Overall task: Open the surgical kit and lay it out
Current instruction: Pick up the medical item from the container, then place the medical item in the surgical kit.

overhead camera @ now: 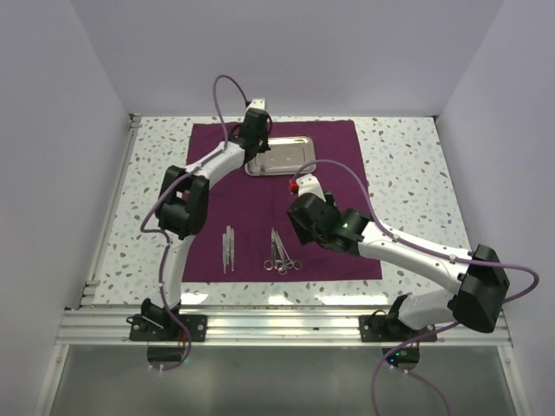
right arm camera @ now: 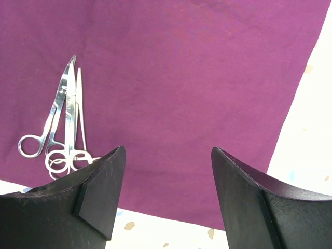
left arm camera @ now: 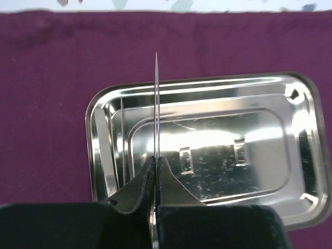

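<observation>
The dark purple cloth (overhead camera: 334, 173) lies spread flat on the table. The shiny steel tray (overhead camera: 286, 156) sits on its far part. My left gripper (overhead camera: 255, 137) hovers over the tray's left end, shut on a thin silver probe (left arm camera: 156, 104) that sticks out edge-on past the fingertips above the tray (left arm camera: 223, 140). Slim tweezers or probes (overhead camera: 228, 247) and scissors or forceps (overhead camera: 282, 253) lie on the cloth's near part. My right gripper (overhead camera: 305, 227) is open and empty above the cloth (right arm camera: 181, 78), with the scissors (right arm camera: 62, 114) to its left.
The speckled white tabletop (overhead camera: 408, 165) surrounds the cloth, and shows at the cloth's near right corner (right arm camera: 311, 145). White walls enclose the table on three sides. A metal rail (overhead camera: 277, 325) runs along the near edge by the arm bases.
</observation>
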{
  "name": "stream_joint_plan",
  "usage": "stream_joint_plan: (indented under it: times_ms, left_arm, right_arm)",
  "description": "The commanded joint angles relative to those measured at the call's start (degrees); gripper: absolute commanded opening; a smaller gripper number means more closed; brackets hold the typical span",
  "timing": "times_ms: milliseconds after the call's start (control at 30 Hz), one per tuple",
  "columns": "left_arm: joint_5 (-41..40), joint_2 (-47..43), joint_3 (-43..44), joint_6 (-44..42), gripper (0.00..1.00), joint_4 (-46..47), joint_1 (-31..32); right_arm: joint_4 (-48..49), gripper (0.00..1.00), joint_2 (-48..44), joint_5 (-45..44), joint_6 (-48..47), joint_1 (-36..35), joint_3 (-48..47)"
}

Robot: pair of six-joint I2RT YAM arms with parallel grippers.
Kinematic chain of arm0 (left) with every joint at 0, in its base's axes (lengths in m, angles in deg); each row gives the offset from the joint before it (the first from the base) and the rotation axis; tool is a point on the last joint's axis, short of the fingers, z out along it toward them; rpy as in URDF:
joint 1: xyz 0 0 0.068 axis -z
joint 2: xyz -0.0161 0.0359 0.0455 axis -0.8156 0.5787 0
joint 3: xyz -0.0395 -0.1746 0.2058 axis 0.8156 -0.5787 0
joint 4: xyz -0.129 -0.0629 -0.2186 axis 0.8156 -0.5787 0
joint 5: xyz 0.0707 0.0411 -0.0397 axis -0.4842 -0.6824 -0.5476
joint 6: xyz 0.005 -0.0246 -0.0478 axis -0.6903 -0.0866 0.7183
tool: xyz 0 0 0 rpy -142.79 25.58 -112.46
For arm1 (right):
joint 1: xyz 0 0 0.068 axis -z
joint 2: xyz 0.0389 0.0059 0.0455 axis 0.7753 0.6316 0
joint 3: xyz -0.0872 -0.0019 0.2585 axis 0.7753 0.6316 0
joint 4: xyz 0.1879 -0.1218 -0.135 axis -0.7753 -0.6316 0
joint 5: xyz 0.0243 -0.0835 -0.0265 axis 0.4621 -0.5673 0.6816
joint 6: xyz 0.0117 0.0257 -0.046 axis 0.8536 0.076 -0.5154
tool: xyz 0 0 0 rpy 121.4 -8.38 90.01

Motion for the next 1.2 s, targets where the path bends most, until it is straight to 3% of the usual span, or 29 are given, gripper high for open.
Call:
stream_joint_plan:
  times_ms: [0,100,200,300,400,533,633,867,1167]
  left_arm:
    - [2.7,-8.5,3.4,-1.9,0.00,1.0,1.2]
    - [3.1,-12.9,0.6,-1.0,0.00,1.7,3.2]
    - [4.3,-18.8,-8.5,1.7,0.00,5.5,6.8]
    - [4.6,-24.1,-22.8,7.1,0.00,10.3,11.7]
    - [2.8,-27.4,-31.7,13.3,0.00,14.9,17.4]
    - [-4.3,-29.2,-37.3,21.5,0.00,16.3,24.9]
    - [-8.9,-28.6,-38.0,25.7,0.00,15.8,30.1]
    - [-11.5,-23.3,-37.9,33.8,0.00,17.1,38.4]
    - [-18.5,-20.1,-36.8,45.3,0.00,12.7,43.8]
  right_arm:
    - [0.7,0.70,-1.2,-3.3,1.3,0.4,0.2]
    - [-0.3,0.69,-2.3,-6.9,3.3,0.5,-0.2]
    - [-1.3,0.68,-5.3,-13.4,7.3,0.5,0.5]
    - [-1.3,0.68,-12.9,-18.5,12.1,0.4,2.6]
    - [-0.6,0.69,-23.2,-23.7,15.7,0.5,5.9]
    - [1.7,0.70,-34.1,-27.1,15.4,0.5,9.9]
    - [-0.5,0.71,-35.9,-29.1,15.7,0.5,9.3]
    - [-2.6,0.71,-33.5,-29.2,17.6,0.5,8.0]
    - [-2.4,0.71,-35.5,-29.7,17.3,0.5,8.9]
